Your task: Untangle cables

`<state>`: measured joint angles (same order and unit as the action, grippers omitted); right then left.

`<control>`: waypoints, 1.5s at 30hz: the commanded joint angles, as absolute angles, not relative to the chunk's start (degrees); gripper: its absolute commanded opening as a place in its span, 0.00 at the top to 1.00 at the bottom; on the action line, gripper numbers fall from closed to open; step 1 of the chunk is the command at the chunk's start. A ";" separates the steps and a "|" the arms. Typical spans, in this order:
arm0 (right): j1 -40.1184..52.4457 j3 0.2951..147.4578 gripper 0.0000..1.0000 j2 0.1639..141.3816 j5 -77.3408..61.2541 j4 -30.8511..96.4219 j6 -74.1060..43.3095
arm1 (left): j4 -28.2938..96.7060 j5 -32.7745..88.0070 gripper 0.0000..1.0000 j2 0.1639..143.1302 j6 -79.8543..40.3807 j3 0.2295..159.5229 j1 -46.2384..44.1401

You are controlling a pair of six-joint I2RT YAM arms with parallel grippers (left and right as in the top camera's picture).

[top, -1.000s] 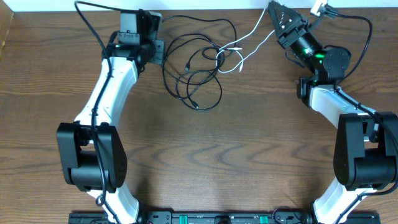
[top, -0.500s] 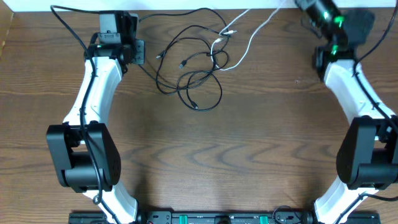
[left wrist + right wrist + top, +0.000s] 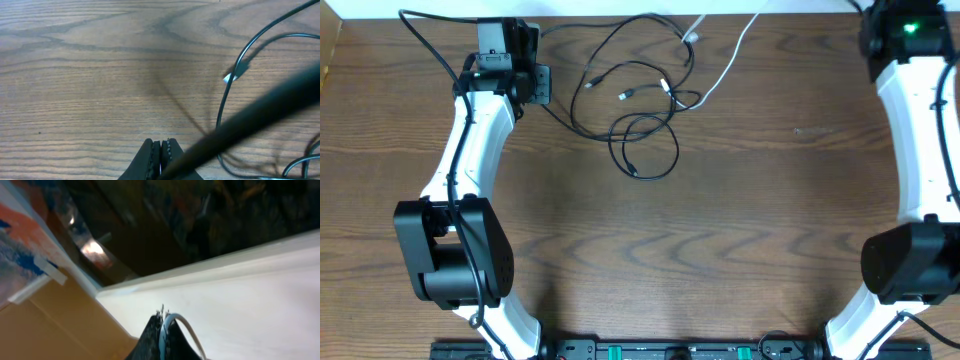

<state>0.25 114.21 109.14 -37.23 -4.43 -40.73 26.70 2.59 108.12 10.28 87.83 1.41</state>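
Right pincer [image 3: 161,322], white cable [image 3: 728,62] end beyond overhead's top edge; black cable [image 3: 260,107] blurred.

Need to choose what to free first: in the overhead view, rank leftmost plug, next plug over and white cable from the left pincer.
1. Leftmost plug, just right of the left pincer shut on a black cable.
2. Next plug over, mid-tangle.
3. White cable, far right.

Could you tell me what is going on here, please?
Two robot arms are untangling cables on a wooden table. The left gripper is shut on a black cable. The right gripper, beyond the table's far edge, is shut on the white cable. The loops lying between the arms are not yet separated.
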 commanded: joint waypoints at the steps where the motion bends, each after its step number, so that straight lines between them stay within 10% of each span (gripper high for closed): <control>1: -2.52 119.85 0.99 108.86 -34.81 -1.74 -34.00 | 26.85 0.08 0.92 108.36 10.17 88.18 2.13; 31: -19.20 124.01 0.99 108.86 -22.44 27.00 -15.16 | 31.00 -6.26 0.92 108.36 -0.51 88.18 12.03; 34: -19.20 124.01 0.99 108.88 -17.82 30.26 -11.66 | 31.03 -0.60 0.66 108.36 -0.51 88.18 12.03; 45: -19.53 123.90 0.99 108.88 0.16 38.52 -3.77 | 31.11 11.03 0.52 108.36 -0.51 88.18 12.03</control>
<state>-19.27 122.85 109.14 -8.47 37.93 -7.88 30.92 6.04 108.12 -0.08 87.83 12.10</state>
